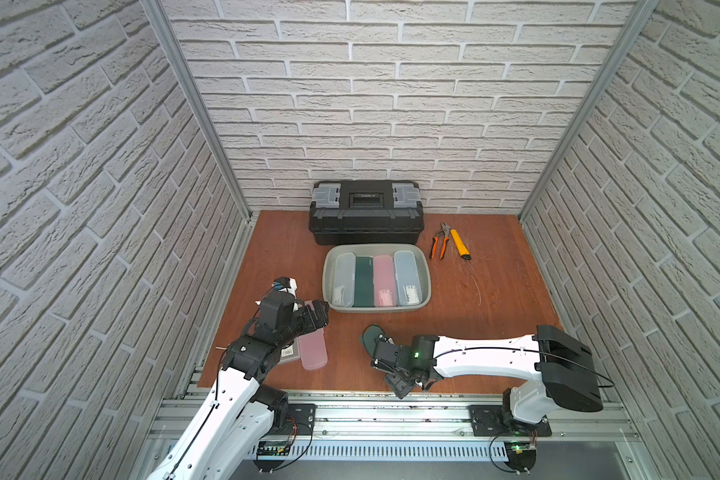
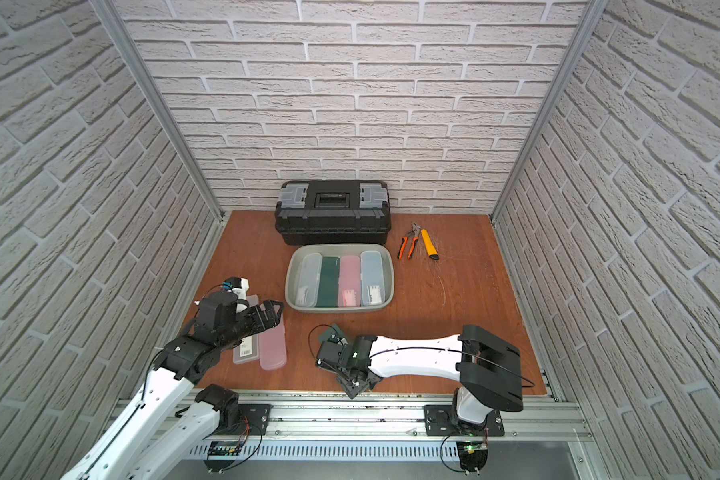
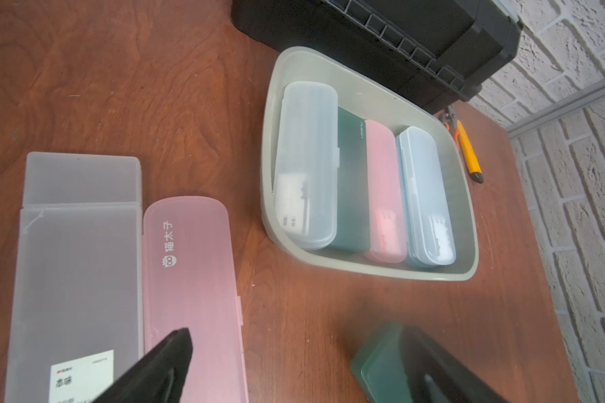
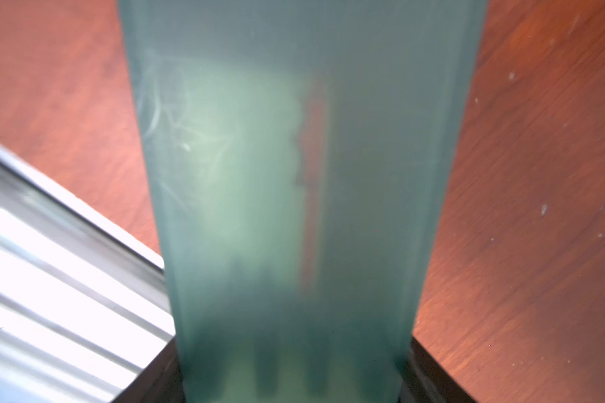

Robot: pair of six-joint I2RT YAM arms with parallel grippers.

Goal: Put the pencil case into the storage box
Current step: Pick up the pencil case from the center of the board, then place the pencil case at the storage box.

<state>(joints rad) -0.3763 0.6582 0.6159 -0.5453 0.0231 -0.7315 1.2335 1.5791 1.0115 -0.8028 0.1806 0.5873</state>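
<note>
A translucent green pencil case (image 4: 294, 174) runs lengthwise out from my right gripper (image 4: 294, 377), whose jaws are shut on its two long sides. In both top views this gripper (image 1: 381, 353) holds the green case (image 1: 368, 334) low over the table's front, short of the grey-green storage box (image 1: 427, 270) (image 2: 389, 270). The box (image 3: 269, 139) holds several pencil cases side by side. My left gripper (image 3: 301, 370) (image 1: 319, 313) is open above a pink pencil case (image 3: 193, 279) (image 1: 314, 349) lying next to a frosted grey case (image 3: 77, 261).
A black toolbox (image 1: 366, 212) stands against the back wall behind the box. Orange-handled pliers (image 1: 439, 241) and a yellow utility knife (image 1: 460, 245) lie to the box's right. An aluminium rail (image 1: 350, 411) runs along the table's front edge.
</note>
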